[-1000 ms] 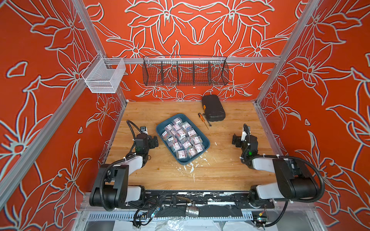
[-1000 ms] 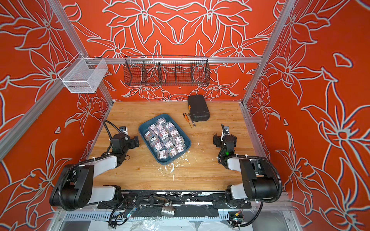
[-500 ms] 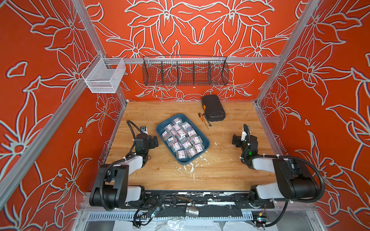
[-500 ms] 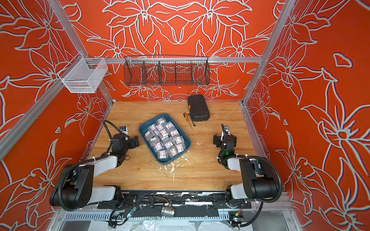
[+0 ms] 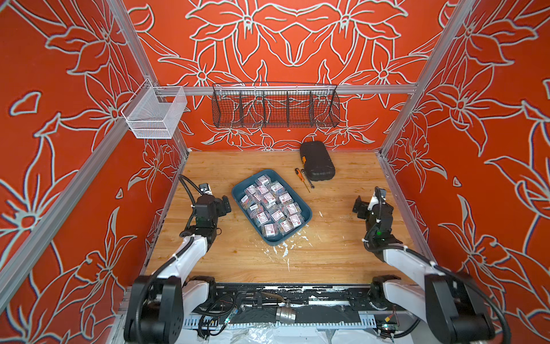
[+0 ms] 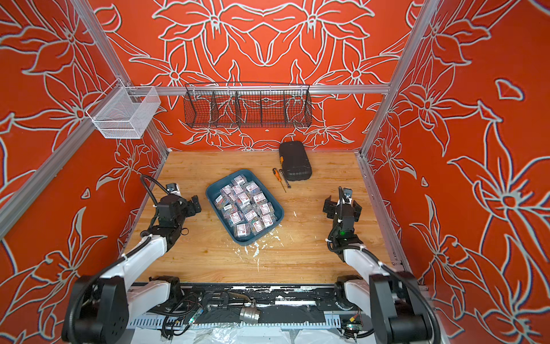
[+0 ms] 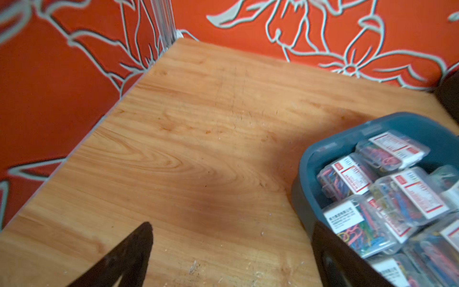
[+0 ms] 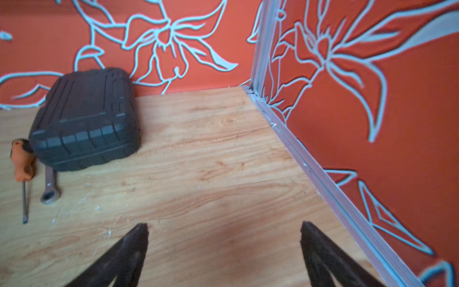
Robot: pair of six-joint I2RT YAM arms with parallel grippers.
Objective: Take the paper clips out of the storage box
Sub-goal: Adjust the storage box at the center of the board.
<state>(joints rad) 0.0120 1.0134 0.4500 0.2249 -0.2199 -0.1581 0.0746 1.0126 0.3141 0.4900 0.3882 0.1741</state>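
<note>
- Top views: nothing on the table has budged in the last second, but both arms have moved. So I'd say the job has only just started. In both top views the paper clips (image 5: pixel 272 205) are all packed in the storage box (image 5: pixel 236 197), mid-table.
- The left gripper (image 5: pixel 221 204) sits just beside the tray, while the right gripper (image 5: pixel 372 207) is well apart from it.
- Left wrist: jaws spread wide, with only bare table (image 7: pixel 198 149) between them. One finger overlaps the tray wall in the shot, and I can't tell if it's touching.
- Right wrist: jaws also wide and empty, over bare wood. The black case (image 8: pixel 84 116), screwdriver (image 8: pixel 22 161) and wrench (image 8: pixel 49 191) are ahead. The tray isn't in this view.
</note>
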